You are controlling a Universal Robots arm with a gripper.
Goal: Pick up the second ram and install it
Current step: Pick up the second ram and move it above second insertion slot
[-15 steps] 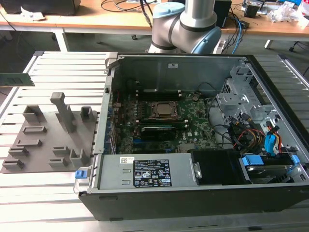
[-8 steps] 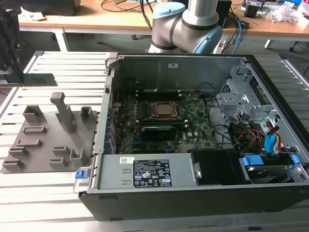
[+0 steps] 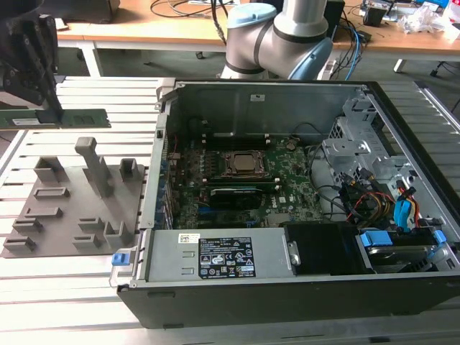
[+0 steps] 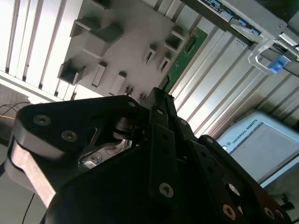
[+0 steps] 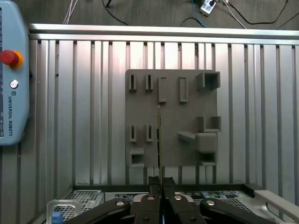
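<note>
My black claw (image 3: 47, 100) is clamped on the thin green circuit-board ram stick (image 3: 68, 118). The stick is held level in the air over the grey plastic holder plate (image 3: 68, 215) on the slatted metal worktop (image 3: 57, 287). Open black computer case (image 3: 287, 302) lies on the exterior view's right, well apart from the stick.

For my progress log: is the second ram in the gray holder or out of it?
Out. The fingers grip the ram, which hangs level above the holder, apart from it.
</note>
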